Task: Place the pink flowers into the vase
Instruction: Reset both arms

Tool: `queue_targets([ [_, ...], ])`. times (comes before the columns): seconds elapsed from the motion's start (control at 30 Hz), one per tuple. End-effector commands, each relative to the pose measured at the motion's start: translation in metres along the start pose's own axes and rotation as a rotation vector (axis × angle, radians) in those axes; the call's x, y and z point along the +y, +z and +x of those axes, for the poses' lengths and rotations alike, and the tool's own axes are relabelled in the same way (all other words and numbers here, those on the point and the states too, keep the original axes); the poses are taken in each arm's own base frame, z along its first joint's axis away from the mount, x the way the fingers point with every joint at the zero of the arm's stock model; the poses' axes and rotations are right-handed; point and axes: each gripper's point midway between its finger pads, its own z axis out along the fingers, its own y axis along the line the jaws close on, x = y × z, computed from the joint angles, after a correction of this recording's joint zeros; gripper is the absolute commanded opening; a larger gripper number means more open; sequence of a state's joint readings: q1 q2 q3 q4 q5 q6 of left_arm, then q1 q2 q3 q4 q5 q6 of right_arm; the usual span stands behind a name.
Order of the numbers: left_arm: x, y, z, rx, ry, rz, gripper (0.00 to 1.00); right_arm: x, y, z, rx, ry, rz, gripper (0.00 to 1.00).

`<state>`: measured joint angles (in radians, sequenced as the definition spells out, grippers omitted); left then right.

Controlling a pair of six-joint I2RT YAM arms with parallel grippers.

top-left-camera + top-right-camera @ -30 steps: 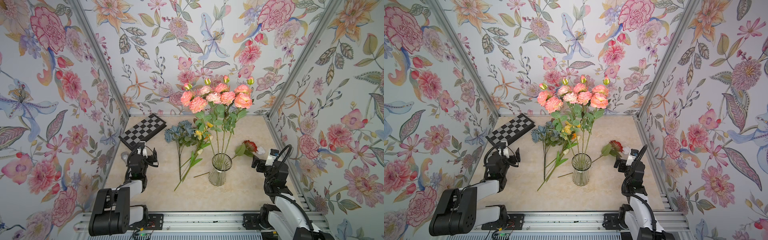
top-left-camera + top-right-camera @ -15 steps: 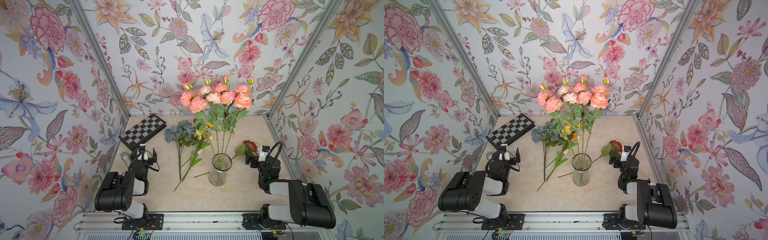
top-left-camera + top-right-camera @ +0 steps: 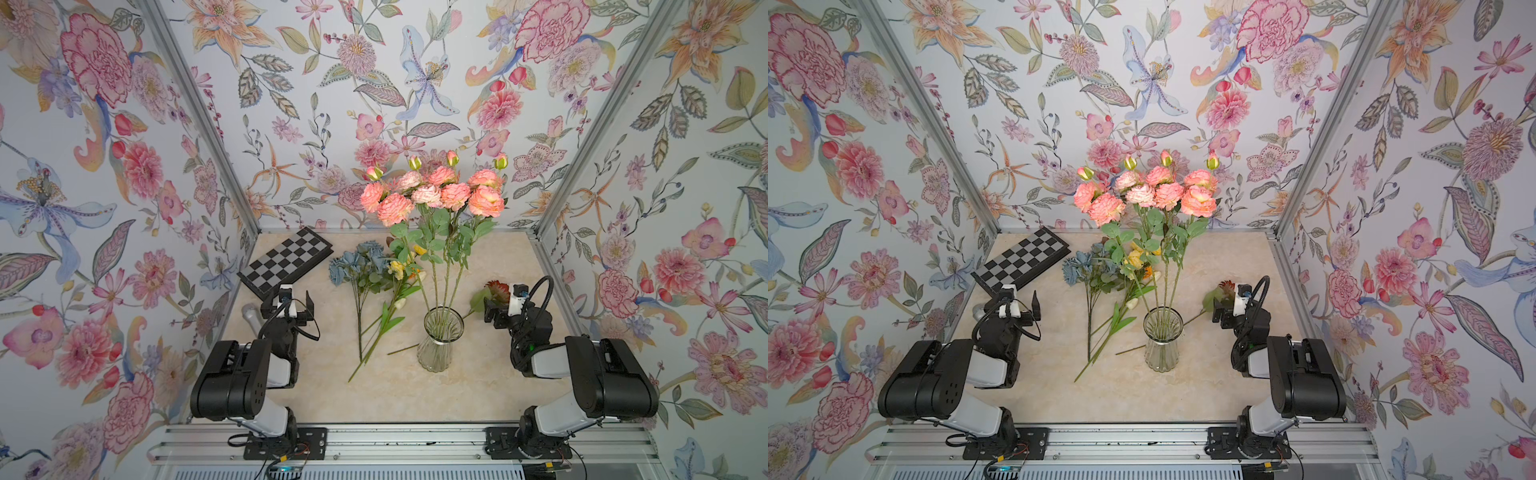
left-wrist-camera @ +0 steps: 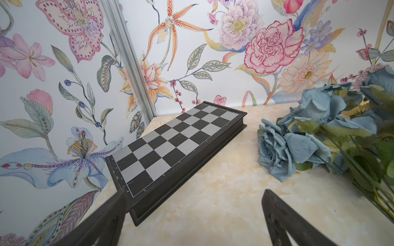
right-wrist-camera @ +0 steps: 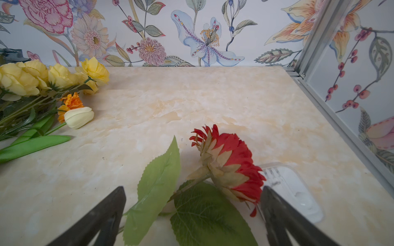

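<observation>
Plainly, left gripper [image 4: 191, 198] gaping, right gripper [image 5: 193, 192] gaping by red flower [image 5: 230, 166] — both empty, pink flowers [image 3: 432, 195] in vase [image 3: 436, 353].

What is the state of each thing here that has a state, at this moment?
vase: upright on the table.
pink flowers: upright, stems in the vase.
blue bunch: lying on the table.
yellow-and-orange stems: lying on the table.
red flower: lying on the table, not held.
chessboard: closed, flat.
left end effector: open, empty.
right end effector: open, empty.
</observation>
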<state>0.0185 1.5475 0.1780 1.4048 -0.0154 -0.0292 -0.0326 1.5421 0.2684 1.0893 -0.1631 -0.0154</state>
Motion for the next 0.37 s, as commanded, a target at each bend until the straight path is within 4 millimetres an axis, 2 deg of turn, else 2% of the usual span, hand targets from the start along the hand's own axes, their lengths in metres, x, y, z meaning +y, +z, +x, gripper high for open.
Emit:
queue_targets([
  [0.0,0.0041,0.0032,-0.0073,-0.02,0.008,-0.031,0.99,0.0015,0.0029,-0.013,-0.041,-0.038,0.001,1.0],
  [0.33,0.004,0.0033,-0.0073,-0.02,0.006,-0.031,1.0,0.0017,0.0029,-0.0134,-0.042,-0.039,0.003,1.0],
])
